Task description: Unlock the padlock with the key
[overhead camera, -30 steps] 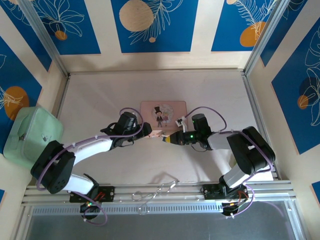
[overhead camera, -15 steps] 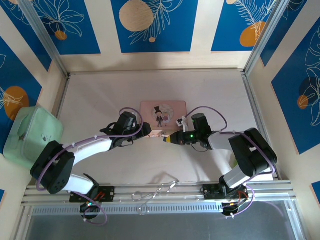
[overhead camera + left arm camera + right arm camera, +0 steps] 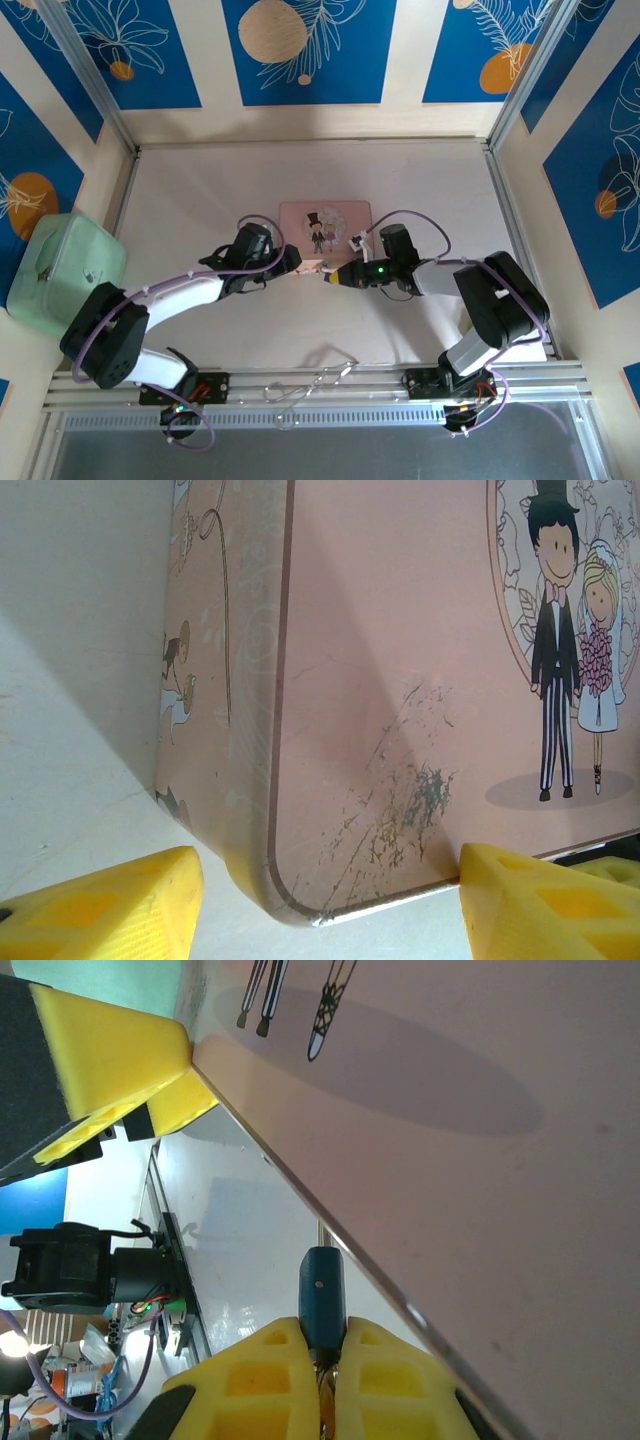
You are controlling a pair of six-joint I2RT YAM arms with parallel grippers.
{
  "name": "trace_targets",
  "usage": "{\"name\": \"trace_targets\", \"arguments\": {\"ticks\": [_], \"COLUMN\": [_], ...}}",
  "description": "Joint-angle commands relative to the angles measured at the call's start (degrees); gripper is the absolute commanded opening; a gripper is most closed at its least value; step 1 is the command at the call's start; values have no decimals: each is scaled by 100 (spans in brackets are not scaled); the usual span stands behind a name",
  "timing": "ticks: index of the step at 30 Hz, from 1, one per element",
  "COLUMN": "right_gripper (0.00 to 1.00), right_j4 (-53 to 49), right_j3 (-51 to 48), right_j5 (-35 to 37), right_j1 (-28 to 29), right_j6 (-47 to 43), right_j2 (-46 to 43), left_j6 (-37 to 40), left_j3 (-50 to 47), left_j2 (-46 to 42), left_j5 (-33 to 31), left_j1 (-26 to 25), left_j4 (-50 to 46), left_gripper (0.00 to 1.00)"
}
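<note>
The pink tin with the cartoon couple lies flat in the middle of the table. Its near left corner sits between the fingers of my left gripper, which is open; the right finger is at the tin's front edge and the left finger stands apart from it. My right gripper is shut on the blue-headed key, which points along the tin's front edge. The two grippers nearly meet tip to tip in front of the tin. The key is in view.
A pale green box stands outside the left frame post. Bent metal wire lies on the front rail between the arm bases. Aluminium posts and patterned walls bound the table at the left, right and back.
My left gripper's jaws have narrowed a little around the tin's corner. The right gripper, still shut on the key, has edged slightly left.
</note>
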Motion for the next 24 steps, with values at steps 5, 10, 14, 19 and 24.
{"name": "trace_targets", "arguments": {"ticks": [5, 10, 14, 19, 24], "right_gripper": [0, 0, 0, 0, 0], "right_j4": [-1053, -1512, -1876, -1776, -1519], "right_j3": [81, 209, 388, 526, 587], "right_j5": [526, 642, 579, 38, -515], "right_j1": [82, 109, 33, -80, -240], "right_j6": [-41, -309, -502, -415, -319], "right_j2": [109, -11, 20, 433, 699], "left_j6": [90, 135, 162, 163, 188], "left_j3": [-170, -131, -106, -95, -90], "left_j2": [8, 13, 43, 79, 70], "left_j5": [-10, -12, -20, -7, -3], "left_j1": [73, 103, 121, 130, 130], "left_j4": [-601, -650, -659, -651, -695], "left_gripper": [67, 67, 67, 67, 67]}}
